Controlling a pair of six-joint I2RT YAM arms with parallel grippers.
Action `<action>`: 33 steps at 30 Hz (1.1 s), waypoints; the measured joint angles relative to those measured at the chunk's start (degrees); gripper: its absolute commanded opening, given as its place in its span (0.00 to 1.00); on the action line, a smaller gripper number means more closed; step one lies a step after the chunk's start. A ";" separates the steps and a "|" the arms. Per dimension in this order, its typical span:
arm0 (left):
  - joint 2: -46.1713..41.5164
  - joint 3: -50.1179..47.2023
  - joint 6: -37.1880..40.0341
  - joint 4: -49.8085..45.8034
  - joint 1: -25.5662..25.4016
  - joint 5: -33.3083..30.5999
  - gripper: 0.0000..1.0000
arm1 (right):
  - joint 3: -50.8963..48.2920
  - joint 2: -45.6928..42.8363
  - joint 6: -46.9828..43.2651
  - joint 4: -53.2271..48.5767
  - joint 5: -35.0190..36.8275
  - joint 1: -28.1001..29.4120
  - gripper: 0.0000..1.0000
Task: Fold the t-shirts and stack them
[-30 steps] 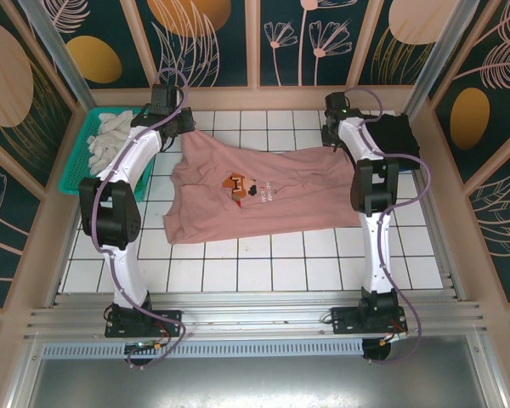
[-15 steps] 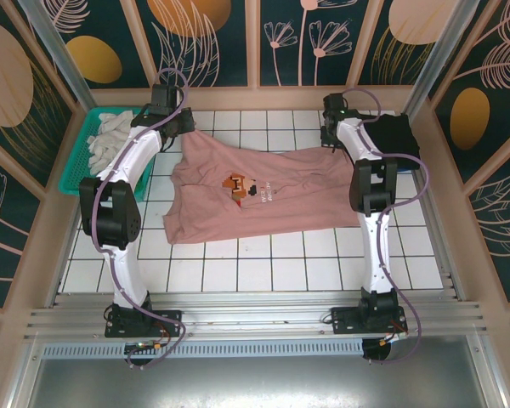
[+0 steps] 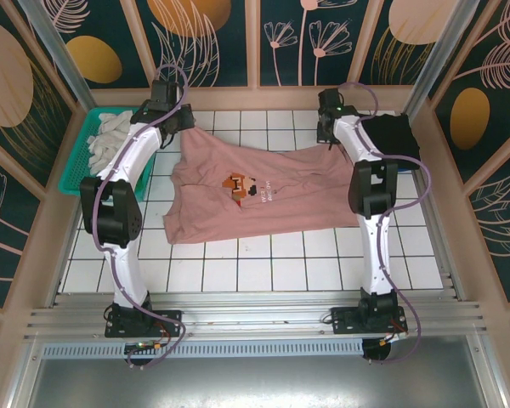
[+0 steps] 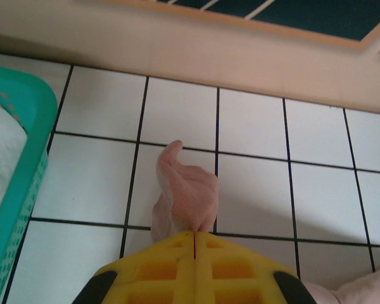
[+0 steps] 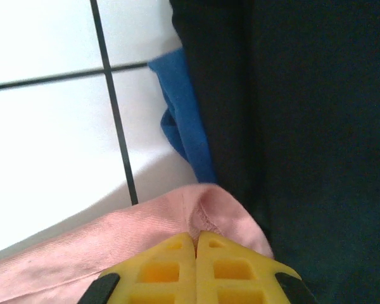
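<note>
A dusty-pink t-shirt [image 3: 255, 191] with a brown-orange pixel print lies spread across the white tiles, stretched between both arms. My left gripper [image 4: 194, 235] is shut on a bunched pink corner [image 4: 185, 190] at the shirt's far left. At the far right my right gripper [image 5: 196, 237] is shut on the pink hem [image 5: 209, 212]. Just beyond it lie a folded black t-shirt [image 5: 310, 120] and a blue one [image 5: 183, 114] peeking from under it. In the top view the black t-shirt [image 3: 391, 136] sits at the far right corner.
A teal lattice basket [image 3: 78, 161] holding white cloth [image 3: 110, 136] stands at the far left, its rim [image 4: 25, 158] close to my left gripper. The wooden back wall [image 4: 209, 57] runs just behind both grippers.
My right gripper has crept slightly toward the back wall, drawing the shirt's far edge with it. The rest of the shirt lies as before.
</note>
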 measured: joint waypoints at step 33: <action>-23.61 -35.06 -5.31 5.60 0.04 5.75 0.00 | -38.01 -23.58 4.35 15.74 -22.67 -9.81 0.00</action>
